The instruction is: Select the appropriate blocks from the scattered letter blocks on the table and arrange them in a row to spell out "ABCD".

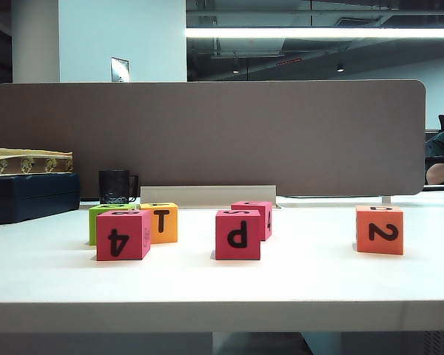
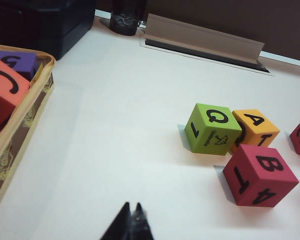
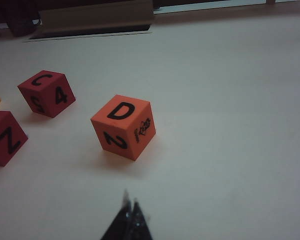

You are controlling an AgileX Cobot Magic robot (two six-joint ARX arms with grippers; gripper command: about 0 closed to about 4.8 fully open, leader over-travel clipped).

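Several letter blocks stand on the white table (image 1: 303,277). At the left sit a lime-green cube (image 2: 212,128), a yellow-orange cube (image 2: 255,129) with A on top and T (image 1: 160,222) in front, and a pink cube (image 2: 260,175) with B on top and 4 (image 1: 123,234) in front. In the middle a pink "p" cube (image 1: 237,234) stands before a pink C/4 cube (image 3: 46,93). The orange-red D/2 cube (image 3: 123,126) stands alone at the right (image 1: 379,229). My left gripper (image 2: 132,207) and right gripper (image 3: 130,200) are shut, empty, hanging short of the blocks. Neither shows in the exterior view.
A gold-trimmed box (image 2: 20,130) at the far left holds an orange C block (image 2: 5,87) and a purple block (image 2: 20,62). A dark case (image 1: 29,194) and a black mug (image 1: 115,186) stand at the back left. A grey partition (image 1: 207,133) closes the far edge.
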